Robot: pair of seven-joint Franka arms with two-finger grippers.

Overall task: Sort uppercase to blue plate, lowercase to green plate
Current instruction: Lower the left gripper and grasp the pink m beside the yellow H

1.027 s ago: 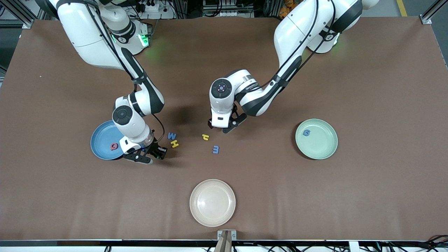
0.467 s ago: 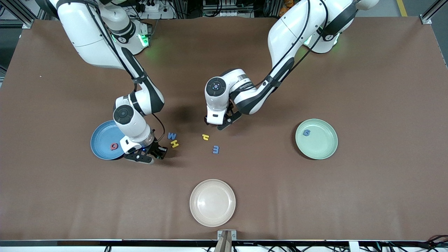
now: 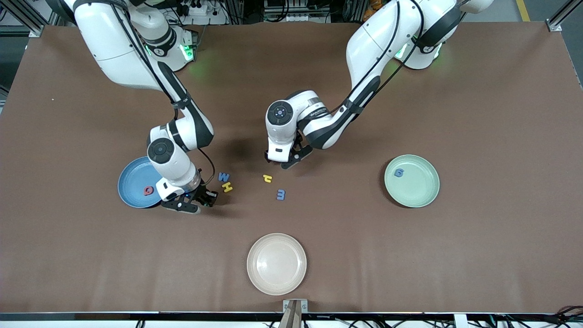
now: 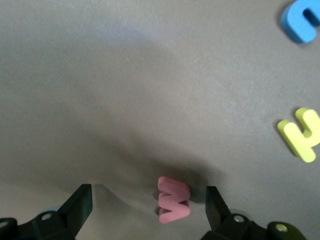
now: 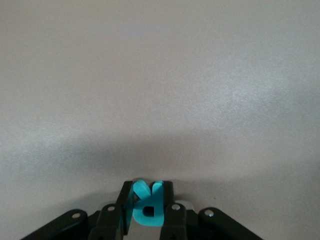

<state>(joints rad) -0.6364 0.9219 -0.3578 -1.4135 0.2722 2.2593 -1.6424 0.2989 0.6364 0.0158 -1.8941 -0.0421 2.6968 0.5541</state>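
Now the right gripper (image 3: 196, 203), clamped on the small teal foam R (image 5: 148, 206) beside the round blue plastic plate (image 3: 130, 175), should carry it over that plate before releasing; the left gripper (image 4: 147, 212) hangs spread around the small red foam w (image 4: 173, 200).

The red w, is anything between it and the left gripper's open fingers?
Nothing visible does. In the left wrist view the red w lies flat on the table between the open fingers of the left gripper, with bare table on each side of it.
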